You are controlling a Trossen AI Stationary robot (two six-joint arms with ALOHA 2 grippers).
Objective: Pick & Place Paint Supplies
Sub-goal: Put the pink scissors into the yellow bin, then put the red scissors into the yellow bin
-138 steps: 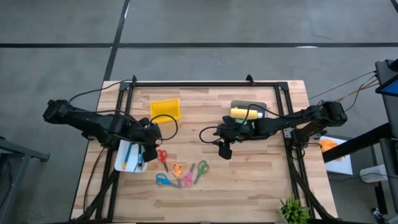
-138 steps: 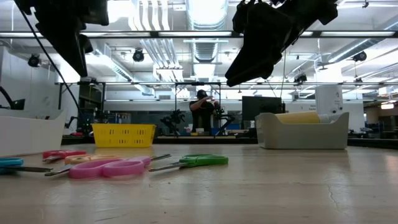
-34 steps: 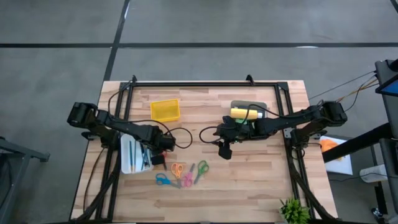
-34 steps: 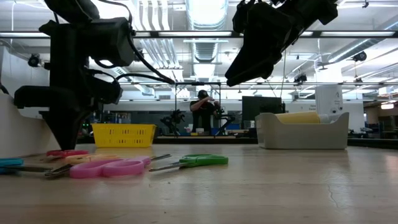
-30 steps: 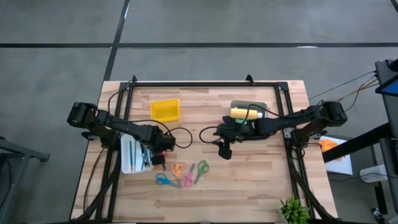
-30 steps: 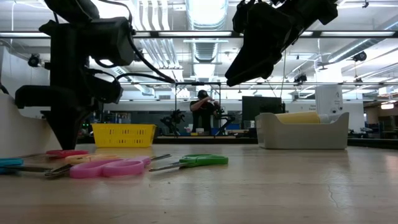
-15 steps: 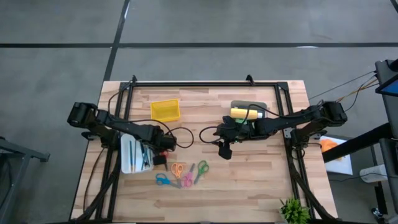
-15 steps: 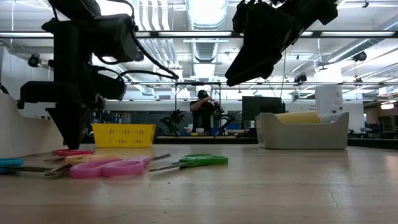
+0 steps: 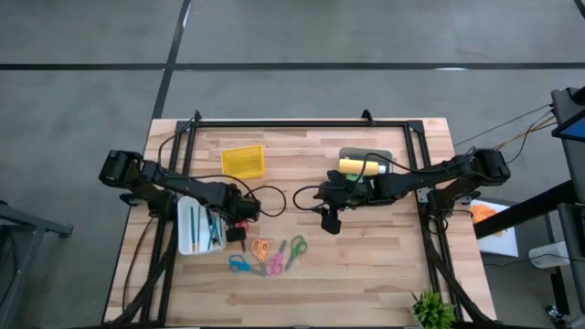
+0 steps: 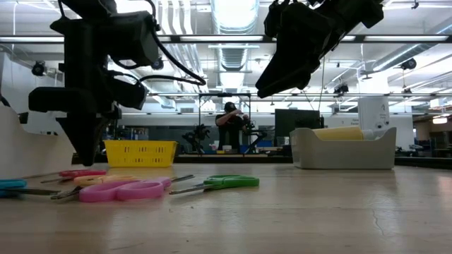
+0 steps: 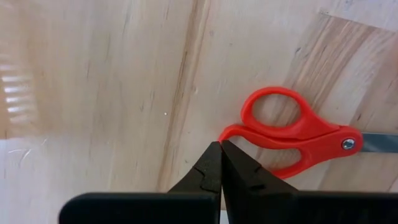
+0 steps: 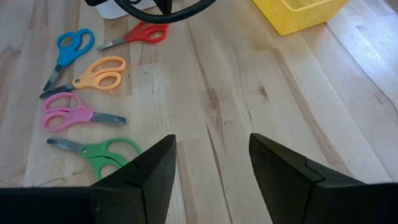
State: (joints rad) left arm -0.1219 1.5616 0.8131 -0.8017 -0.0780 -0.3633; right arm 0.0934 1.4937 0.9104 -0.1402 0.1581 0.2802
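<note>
Looking straight down, the high view shows the left arm stretched low across the wooden table from its left edge, its left gripper just beside the white tray and over the red scissors. Thin brushes lie in that tray. The right arm reaches in from the right edge, and the right gripper hangs mid-table, well apart from the scissors. Behind that arm a grey bin holds a yellow paint bottle; a yellow basket stands nearer the left arm. Orange scissors, blue scissors, pink scissors and green scissors lie in a loose cluster near the front

From table height, the left gripper points straight down with its tip just above the red scissors, while the right gripper hangs high, tilted

The left wrist view shows the fingers pressed together with nothing between them, the tip beside the red scissors' handle loop; whether they touch cannot be told

The right wrist view shows that arm's fingers about half open over bare wood, empty, facing the scissors and the yellow basket
</note>
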